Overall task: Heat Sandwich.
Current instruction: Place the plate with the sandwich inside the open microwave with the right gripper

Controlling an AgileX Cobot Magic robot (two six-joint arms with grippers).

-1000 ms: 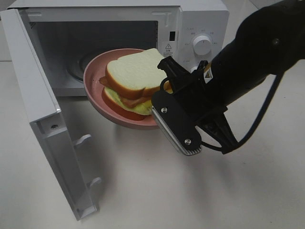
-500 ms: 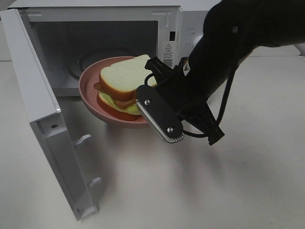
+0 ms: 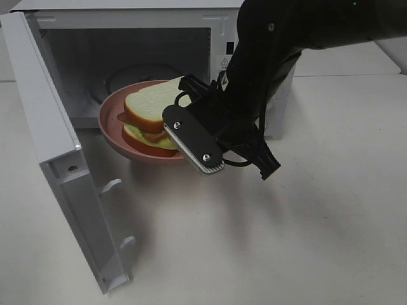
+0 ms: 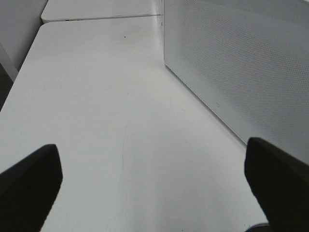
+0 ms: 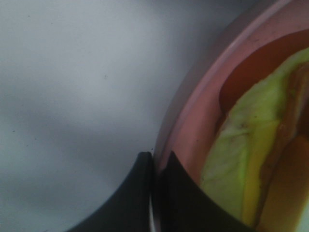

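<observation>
1. Bench [image 3: 299, 248]: white, flat and matt. It carries the oven.

2. Microwave oven [image 3: 127, 18]: a white box at the back of the bench. Its cavity is open and a round glass turntable [image 3: 137, 71] lies on the cavity floor. The control panel on its right is mostly hidden behind my right arm.

3. Oven door [image 3: 54, 152]: white and swung fully open to the left of the cavity, with two latch hooks on its free edge.

4. Perforated white panel [image 4: 241, 63]: seen only from my left wrist, standing on the bench just beside that claw. It looks like an outer wall of the oven, but I cannot tell which.

5. Round pink plate [image 3: 109, 124]: shallow and tilted, held clear of the bench at the mouth of the cavity, in front of the turntable.

6. Square white-bread sandwich [image 3: 149, 108]: golden-brown crust, yellow-green leafy filling and a reddish-brown layer. It lies on the pink plate, towards the rim I hold.

7. My right claw [image 5: 155, 164]: black, its two tips pinched tight on the plate's rim and carrying plate and sandwich together.

8. My left claw [image 4: 154, 193]: black, spread as wide as it goes over bare bench, with nothing between its tips.
</observation>
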